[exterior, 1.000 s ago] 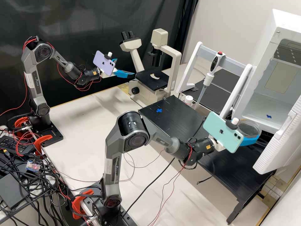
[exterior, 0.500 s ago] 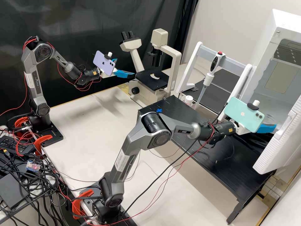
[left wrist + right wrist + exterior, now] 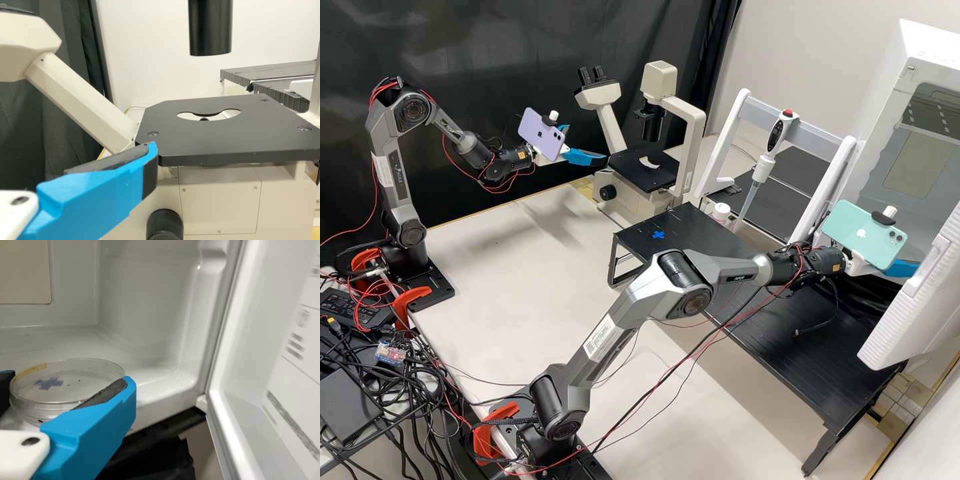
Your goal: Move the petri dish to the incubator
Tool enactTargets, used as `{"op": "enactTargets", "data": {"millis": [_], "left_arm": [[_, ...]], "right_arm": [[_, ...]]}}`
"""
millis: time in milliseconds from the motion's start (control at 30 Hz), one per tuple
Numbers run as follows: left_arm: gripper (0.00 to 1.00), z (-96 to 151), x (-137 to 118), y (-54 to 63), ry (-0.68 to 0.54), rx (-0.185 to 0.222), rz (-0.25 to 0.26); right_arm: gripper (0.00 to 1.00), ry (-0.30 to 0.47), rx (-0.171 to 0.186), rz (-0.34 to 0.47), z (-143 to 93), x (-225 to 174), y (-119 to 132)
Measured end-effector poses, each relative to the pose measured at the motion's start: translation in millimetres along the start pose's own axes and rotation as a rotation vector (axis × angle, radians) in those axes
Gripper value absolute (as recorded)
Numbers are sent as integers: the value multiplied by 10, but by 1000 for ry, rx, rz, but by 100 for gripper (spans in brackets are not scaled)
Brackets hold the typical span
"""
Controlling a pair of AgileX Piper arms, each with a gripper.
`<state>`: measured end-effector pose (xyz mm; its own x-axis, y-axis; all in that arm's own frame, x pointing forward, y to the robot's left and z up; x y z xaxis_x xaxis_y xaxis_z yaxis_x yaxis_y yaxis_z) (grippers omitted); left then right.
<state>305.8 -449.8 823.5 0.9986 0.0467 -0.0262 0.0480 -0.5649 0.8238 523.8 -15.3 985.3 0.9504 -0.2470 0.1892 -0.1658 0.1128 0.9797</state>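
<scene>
In the high view, my right gripper (image 3: pixel 901 269) is at the incubator (image 3: pixel 887 87) opening, mostly behind its phone. The right wrist view has the clear round petri dish (image 3: pixel 75 385) between both fingers of my right gripper (image 3: pixel 67 382), which is shut on its sides. The dish is level above the white incubator floor, and a blue cross shows through it; whether it touches the floor I cannot tell. My left gripper (image 3: pixel 587 143) stands open by the microscope in the high view. In the left wrist view, one finger of the left gripper (image 3: pixel 72 147) lies before the stage.
The open incubator door (image 3: pixel 913 293) is close beside my right gripper. A microscope (image 3: pixel 647 170) stands at the back, with a pipette on a white stand (image 3: pixel 737 127) to its right. The black raised platform (image 3: pixel 813 360) lies beneath the right arm.
My right arm has stretched out to the right, taking the dish from above the black platform to the incubator. The left arm has kept still.
</scene>
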Motion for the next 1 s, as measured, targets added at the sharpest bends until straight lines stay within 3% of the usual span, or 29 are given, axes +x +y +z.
{"op": "enactTargets", "data": {"millis": [433, 500, 533, 1000], "left_arm": [[100, 0, 0, 0, 0, 0, 0], [100, 0, 0, 0, 0, 0, 0], [100, 0, 0, 0, 0, 0, 0], [100, 0, 0, 0, 0, 0, 0]], "right_arm": [[0, -10, 18, 1, -110, 214, -115], [0, -17, 33, 0, -115, 230, -135], [100, -19, 32, 0, -111, 236, -139], [100, -66, -17, -37, -83, 262, -183]]}}
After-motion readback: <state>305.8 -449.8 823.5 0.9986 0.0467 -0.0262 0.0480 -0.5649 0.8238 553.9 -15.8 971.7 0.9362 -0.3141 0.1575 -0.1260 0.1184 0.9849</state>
